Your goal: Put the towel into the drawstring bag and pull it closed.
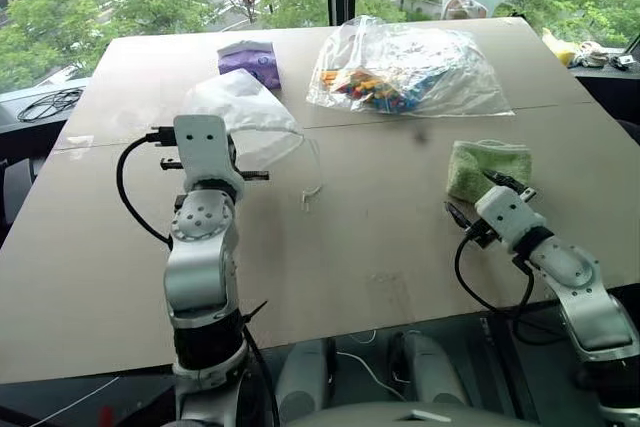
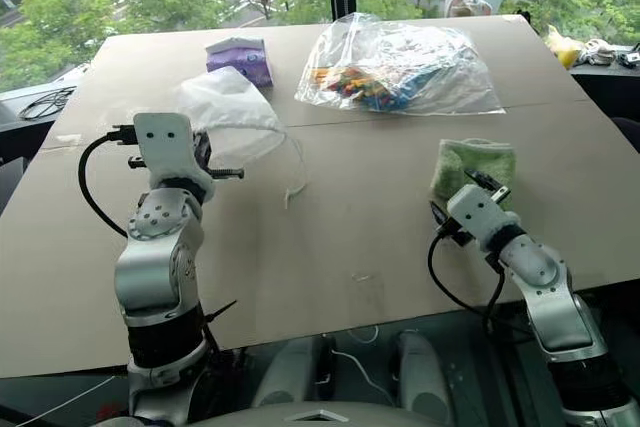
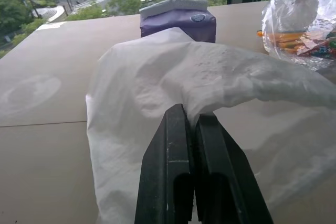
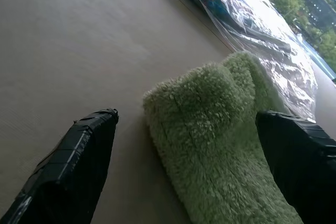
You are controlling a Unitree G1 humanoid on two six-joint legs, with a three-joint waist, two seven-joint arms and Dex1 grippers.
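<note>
The white drawstring bag (image 1: 240, 107) sits on the left half of the table, partly lifted, and a thin cord (image 1: 312, 187) trails from it to the right. My left gripper (image 3: 191, 116) is shut on a pinch of the bag's fabric, which bunches up around the fingertips. The light green towel (image 1: 488, 165) lies flat on the right side of the table. My right gripper (image 1: 483, 197) is at the towel's near edge, open. In the right wrist view one black finger (image 4: 79, 156) rests on the bare table and the other is over the towel (image 4: 210, 129).
A purple tissue packet (image 1: 250, 59) lies just behind the bag. A clear plastic bag of colourful items (image 1: 405, 72) lies at the back centre, behind the towel. The brown table (image 1: 350, 267) has a seam across its middle. Black cables (image 1: 45, 104) lie off its left edge.
</note>
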